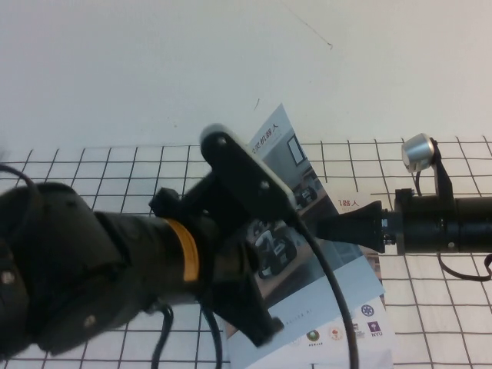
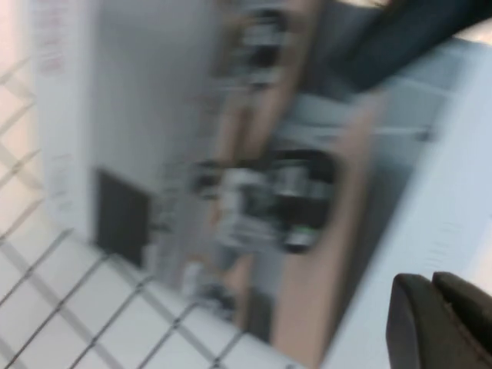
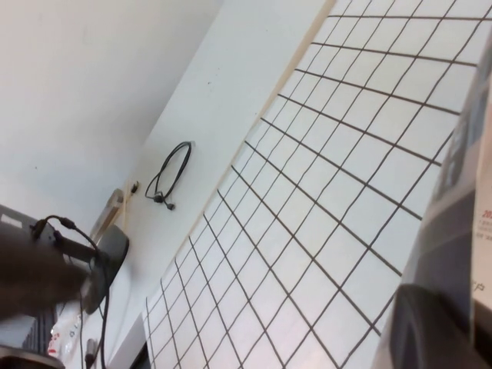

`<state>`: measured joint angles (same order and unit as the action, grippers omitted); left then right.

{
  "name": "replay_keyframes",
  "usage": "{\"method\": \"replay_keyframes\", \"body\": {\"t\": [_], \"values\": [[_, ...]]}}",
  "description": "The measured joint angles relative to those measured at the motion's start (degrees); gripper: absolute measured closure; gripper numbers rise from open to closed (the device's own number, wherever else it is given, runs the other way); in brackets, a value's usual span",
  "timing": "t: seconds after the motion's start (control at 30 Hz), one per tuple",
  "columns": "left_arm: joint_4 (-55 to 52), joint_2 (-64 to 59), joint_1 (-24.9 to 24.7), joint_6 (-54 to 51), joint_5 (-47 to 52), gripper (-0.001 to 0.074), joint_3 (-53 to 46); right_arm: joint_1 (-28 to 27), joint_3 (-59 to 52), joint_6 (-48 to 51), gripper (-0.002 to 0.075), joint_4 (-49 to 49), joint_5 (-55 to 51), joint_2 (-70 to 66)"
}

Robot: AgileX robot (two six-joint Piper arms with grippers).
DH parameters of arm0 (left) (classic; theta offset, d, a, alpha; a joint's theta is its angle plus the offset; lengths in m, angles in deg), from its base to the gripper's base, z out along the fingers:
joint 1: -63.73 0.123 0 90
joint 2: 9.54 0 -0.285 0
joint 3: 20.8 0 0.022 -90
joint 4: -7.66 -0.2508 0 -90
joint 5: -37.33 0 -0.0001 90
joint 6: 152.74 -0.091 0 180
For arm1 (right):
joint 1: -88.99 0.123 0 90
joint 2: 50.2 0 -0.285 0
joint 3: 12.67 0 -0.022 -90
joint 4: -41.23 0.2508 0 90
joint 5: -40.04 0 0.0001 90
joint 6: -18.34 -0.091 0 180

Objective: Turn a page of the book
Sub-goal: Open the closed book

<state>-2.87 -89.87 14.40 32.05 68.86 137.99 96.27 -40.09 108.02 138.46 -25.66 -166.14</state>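
The thin glossy cover page [image 1: 286,157], printed with a classroom photo of small robots on desks, is seen raised off the bench and standing steeply, its top corner pointing up and away from the robot. Beneath it the thin white softcover book [image 1: 338,304] lies flat on the bench, rows of small round logos exposed along its near edge. The page's long axis runs from that near edge up toward the far side, leaning over the book's left half. The right end effector [image 1: 354,225], black, is reached in from the right at mid-height and meets the lifted page on its printed side; its tips appear closed on the sheet's edge, though the contact itself is partly masked. The left end effector [image 1: 265,231] is brought in close from the left, and its bulk covers the lower part of the page; it is closed. In the left wrist view the page [image 2: 261,192] fills most of the frame at close range. The right arm is judged to be the one carrying the page; the turn is part done, and the sheet would need to be swept on leftward and laid flat. The bench [image 1: 92,177] is covered by a white sheet ruled with a black grid.
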Motion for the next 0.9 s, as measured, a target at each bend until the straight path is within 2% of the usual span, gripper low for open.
{"method": "replay_keyframes", "body": {"t": [0.13, 0.33, 0.47, 0.6, 0.9], "values": [[-10.23, -0.23, -10.03, 8.46, 0.31, 0.0737, -2.28, 0.0, 0.0, -0.66, 0.0724, 0.0, 0.0, 0.0], [-40.02, -3.22, -24.4, 39.47, 4.49, 0.0737, -7.76, 0.0, 0.0, -0.66, 0.0725, 0.0, 0.0, 0.0], [-54.02, -7.19, -30.36, 55.16, 4.8, 0.0737, -9.3, 0.0, 0.0, -0.74, 0.0725, 0.0, 0.0, 0.0], [-62.33, -12.87, -32.53, 64.27, 3.7, 0.0737, -9.55, 0.0, 0.0, -0.79, 0.0725, 0.02, 0.0, 0.0], [-80.96, -27.26, -32.68, 80.91, 3.4, 0.0737, -9.55, 0.0, 0.0, -0.79, 0.0725, 0.12, 0.0, 0.0]]}}
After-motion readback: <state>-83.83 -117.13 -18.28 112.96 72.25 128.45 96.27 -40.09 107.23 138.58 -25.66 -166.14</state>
